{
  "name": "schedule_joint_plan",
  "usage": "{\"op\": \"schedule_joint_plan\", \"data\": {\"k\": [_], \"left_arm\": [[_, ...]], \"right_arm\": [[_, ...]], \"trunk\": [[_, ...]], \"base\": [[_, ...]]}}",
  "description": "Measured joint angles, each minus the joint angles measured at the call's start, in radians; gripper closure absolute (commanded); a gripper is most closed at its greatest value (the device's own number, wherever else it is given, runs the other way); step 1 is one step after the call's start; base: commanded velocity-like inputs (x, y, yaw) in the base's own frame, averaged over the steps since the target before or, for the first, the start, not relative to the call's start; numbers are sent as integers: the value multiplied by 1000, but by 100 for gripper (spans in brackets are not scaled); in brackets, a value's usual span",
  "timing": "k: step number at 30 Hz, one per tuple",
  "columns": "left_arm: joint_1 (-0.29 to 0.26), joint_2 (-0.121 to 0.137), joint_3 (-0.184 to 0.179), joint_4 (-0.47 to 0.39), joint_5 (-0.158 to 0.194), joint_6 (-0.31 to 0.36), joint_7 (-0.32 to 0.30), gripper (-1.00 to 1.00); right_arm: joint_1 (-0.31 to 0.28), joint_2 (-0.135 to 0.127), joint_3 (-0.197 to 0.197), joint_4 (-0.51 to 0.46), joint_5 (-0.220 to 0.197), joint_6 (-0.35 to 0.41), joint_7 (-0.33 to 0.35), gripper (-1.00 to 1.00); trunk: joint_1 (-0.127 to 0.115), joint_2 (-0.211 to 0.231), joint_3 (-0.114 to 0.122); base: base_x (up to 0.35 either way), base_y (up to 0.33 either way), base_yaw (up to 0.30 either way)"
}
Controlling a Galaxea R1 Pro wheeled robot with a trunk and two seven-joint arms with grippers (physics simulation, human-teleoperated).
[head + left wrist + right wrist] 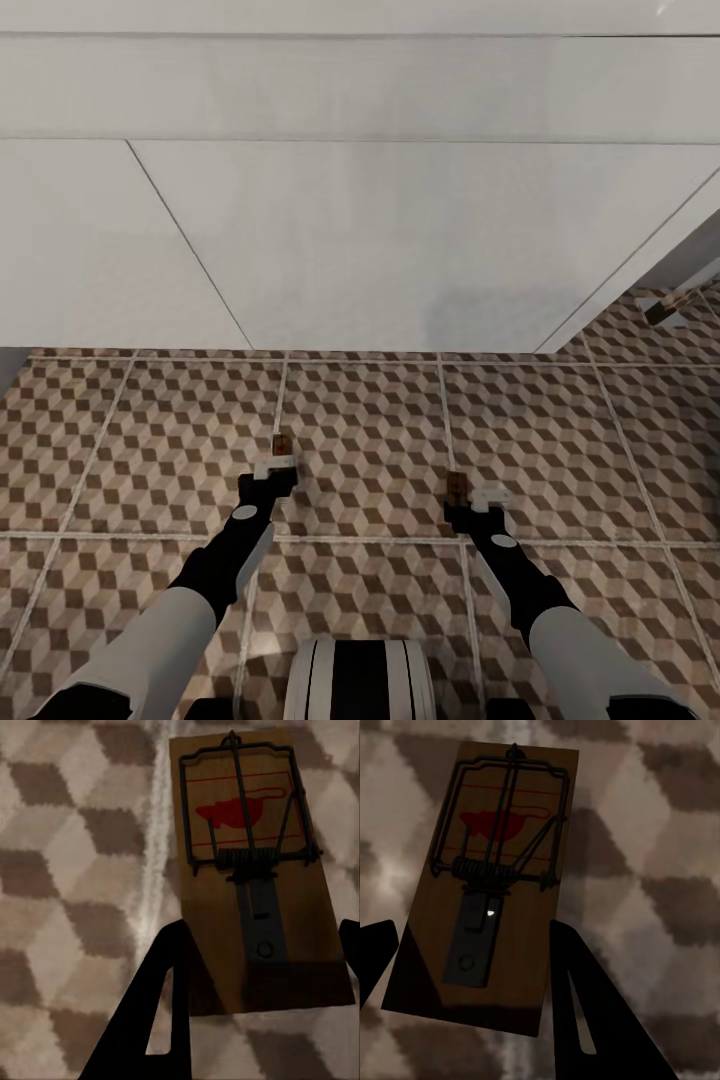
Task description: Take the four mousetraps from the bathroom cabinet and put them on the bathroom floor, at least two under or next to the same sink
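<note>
Each of my grippers holds a brown wooden mousetrap low over the cube-patterned bathroom floor (380, 430), just in front of the white boxy bathroom sink (360, 230). My left gripper (278, 464) is shut on the near end of one mousetrap (282, 442). In the left wrist view that mousetrap (247, 870) shows its red mark and wire spring, with dark fingers (161, 1005) against its sides. My right gripper (468, 505) is shut on a second mousetrap (457, 487). In the right wrist view the second mousetrap (495, 870) sits between the fingers (577, 997).
The sink's white front overhangs the tiles across the far side. At the far right, beside the sink's corner, a small brown and pale object (663, 308) lies on the tiles; it looks like the foot of some stand or fixture. My base (360, 680) shows at the near edge.
</note>
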Motion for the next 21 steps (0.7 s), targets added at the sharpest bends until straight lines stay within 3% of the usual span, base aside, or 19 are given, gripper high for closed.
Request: {"op": "schedule_joint_plan", "data": {"k": [7, 21], "left_arm": [[0, 1, -2, -25, 3, 0, 36, 100], [0, 1, -4, -26, 3, 0, 42, 100]], "right_arm": [[0, 1, 0, -1, 0, 0, 0, 100], [0, 1, 0, -2, 0, -1, 0, 100]], "trunk": [[0, 0, 0], [1, 0, -8]], "base": [[0, 0, 0], [0, 0, 0]]}}
